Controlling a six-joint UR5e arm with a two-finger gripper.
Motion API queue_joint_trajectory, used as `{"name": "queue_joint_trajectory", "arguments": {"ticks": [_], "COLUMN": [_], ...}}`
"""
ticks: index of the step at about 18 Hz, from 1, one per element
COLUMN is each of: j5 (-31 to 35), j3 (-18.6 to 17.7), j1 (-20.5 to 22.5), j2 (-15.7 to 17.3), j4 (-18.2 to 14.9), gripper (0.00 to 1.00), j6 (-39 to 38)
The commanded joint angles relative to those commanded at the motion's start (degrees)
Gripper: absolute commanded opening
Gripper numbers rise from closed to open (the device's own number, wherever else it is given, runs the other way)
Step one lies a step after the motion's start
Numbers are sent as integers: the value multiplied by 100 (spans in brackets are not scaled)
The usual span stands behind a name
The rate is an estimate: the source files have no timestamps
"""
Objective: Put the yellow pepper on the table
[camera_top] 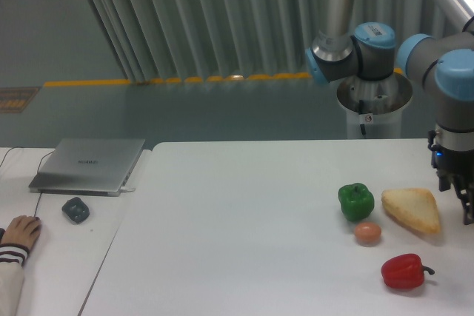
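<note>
No yellow pepper shows in the camera view; it is hidden or out of view. The large white table (244, 227) fills the lower middle and right. My gripper (459, 199) hangs at the far right edge, well above the table and right of a tan wedge of bread (411, 210). Its dark fingers are partly cut off by the frame edge, so I cannot tell whether they are open or shut, or whether they hold anything.
A green bell pepper (355, 201), a small brownish egg-like ball (367, 233) and a red bell pepper (404, 271) lie on the table's right part. On the narrower desk at left are a closed laptop (89, 164), a dark mouse (75, 209) and a person's hand (21, 231).
</note>
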Motion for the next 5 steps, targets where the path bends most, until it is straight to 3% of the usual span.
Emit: {"name": "queue_joint_trajectory", "arguments": {"ticks": [5], "j5": [-9], "j3": [-18], "j1": [-62], "j2": [53], "j4": [0], "gripper": [100], "j6": [-79]}}
